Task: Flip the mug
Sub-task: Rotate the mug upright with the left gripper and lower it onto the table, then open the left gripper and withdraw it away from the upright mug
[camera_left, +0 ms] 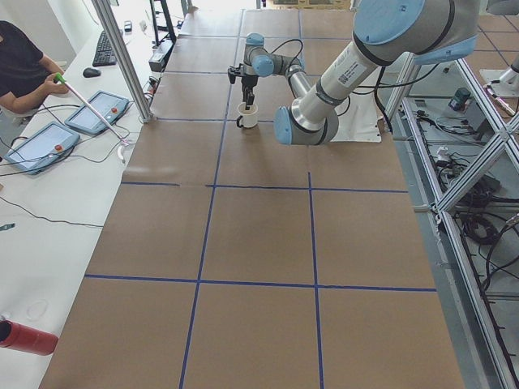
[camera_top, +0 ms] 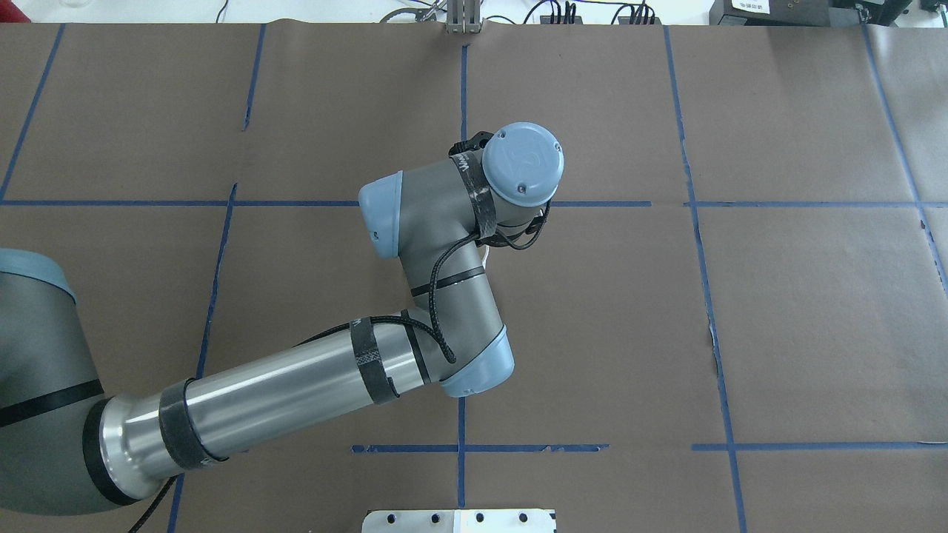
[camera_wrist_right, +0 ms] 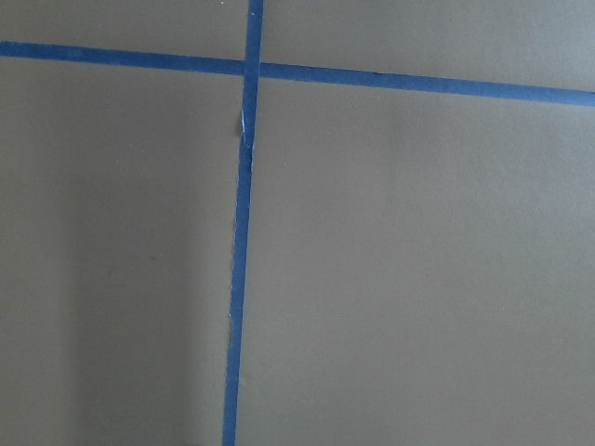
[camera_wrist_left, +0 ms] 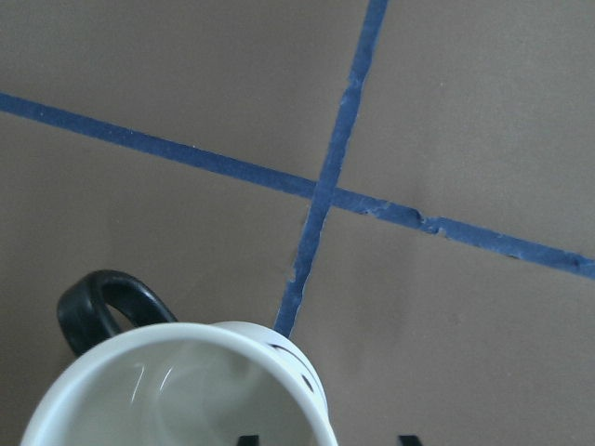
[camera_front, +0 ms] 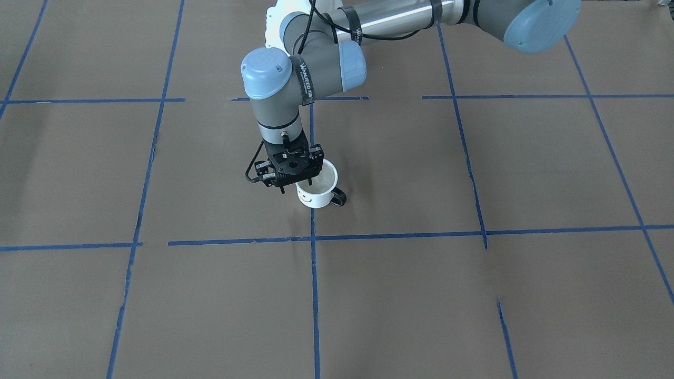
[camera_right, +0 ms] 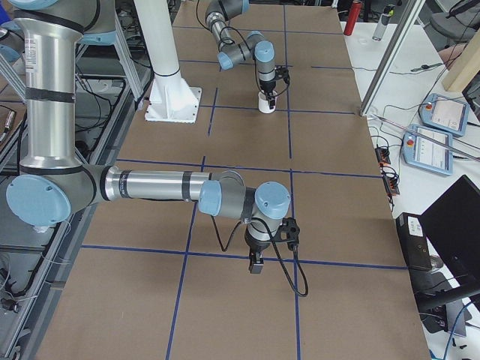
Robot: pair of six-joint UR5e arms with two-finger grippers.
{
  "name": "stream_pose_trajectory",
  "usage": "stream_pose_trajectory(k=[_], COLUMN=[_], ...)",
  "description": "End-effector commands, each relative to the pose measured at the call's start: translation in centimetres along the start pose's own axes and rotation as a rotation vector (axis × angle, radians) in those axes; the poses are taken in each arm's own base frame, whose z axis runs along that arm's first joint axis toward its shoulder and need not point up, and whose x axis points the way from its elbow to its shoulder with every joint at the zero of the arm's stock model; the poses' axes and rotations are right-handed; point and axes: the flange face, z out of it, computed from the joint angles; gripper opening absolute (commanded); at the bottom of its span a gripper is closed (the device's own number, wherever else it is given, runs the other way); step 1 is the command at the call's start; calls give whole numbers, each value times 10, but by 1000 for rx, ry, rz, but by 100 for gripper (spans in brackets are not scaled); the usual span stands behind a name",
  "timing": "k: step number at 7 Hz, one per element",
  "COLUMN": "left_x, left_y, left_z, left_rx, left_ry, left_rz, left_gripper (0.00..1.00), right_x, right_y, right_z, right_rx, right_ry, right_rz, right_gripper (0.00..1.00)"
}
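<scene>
— Where do we find the mug (camera_front: 316, 197)?

— It stands on the table (camera_front: 474, 158) near the middle, mouth up and empty, just beside a blue tape line (camera_front: 314, 273). Its black handle (camera_front: 339, 198) points away from the left pincer (camera_front: 296, 184).

— And that pincer?

— We see it spread over the rim. In the wrist view one of its fingertips (camera_wrist_left: 403, 439) sits outside the wall and the other inside, and neither presses on it.

— So is the flip done?

— We cannot say for sure. Either the mug is already turned mouth up and let go, or we are only lining up on the rim and the whole turn is left.

— The right pincer (camera_right: 256, 264)?

— It hangs well apart from the mug. We cannot tell whether it is spread or pressed together.
</scene>
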Motion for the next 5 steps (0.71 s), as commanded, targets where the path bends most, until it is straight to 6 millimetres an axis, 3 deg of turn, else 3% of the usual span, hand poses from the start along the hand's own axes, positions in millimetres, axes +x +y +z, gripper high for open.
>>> stream_pose_trajectory(k=[1, 2, 3, 4, 5], left_x=[-9, -22, -76, -150, -205], left_y=[-32, -38, -65, -79, -114], left_z=[-60, -87, -121, -139, -162], left_rx=[40, 27, 20, 27, 85], left_ry=[42, 29, 71, 111, 115], left_rz=[-12, 64, 81, 125, 181], left_gripper=[100, 100, 100, 100, 100], right_x=[0, 0, 0, 0, 0], right_y=[0, 0, 0, 0, 0], right_z=[0, 0, 0, 0, 0], right_rx=[0, 0, 0, 0, 0], right_ry=[0, 0, 0, 0, 0], right_rz=[0, 0, 0, 0, 0], right_gripper=[100, 100, 100, 100, 100])
